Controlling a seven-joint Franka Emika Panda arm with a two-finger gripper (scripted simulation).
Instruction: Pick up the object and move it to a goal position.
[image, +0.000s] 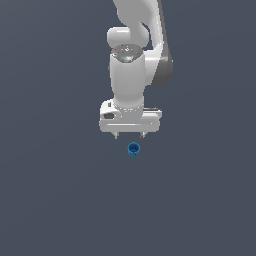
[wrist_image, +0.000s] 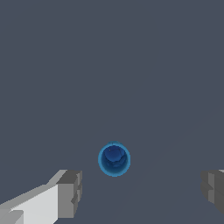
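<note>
My end effector (wrist_image: 140, 192) hangs spread wide above the blue cup (wrist_image: 114, 159), mid-tabletop, fingers (wrist_image: 70, 192) apart so they can straddle its narrow sides.

A simulated test scene, not a real room. Shown by the flat, even slate-grey ground (image: 55, 200) filling both views, with no walls, furniture, seams or texture anywhere around the arm (image: 131, 75). Shown too by the arm itself: smooth white and grey shells, plain shading, hard clean edges. Below the arm's gripper (image: 129, 135), just one small blue cup (image: 133, 149) sitting on the grey, a uniform bright colour with a dark hollow seen from the wrist view (wrist_image: 114, 159). Blocky grey fingers (wrist_image: 70, 193) either side of the cup, rendered as simple boxes.
</note>
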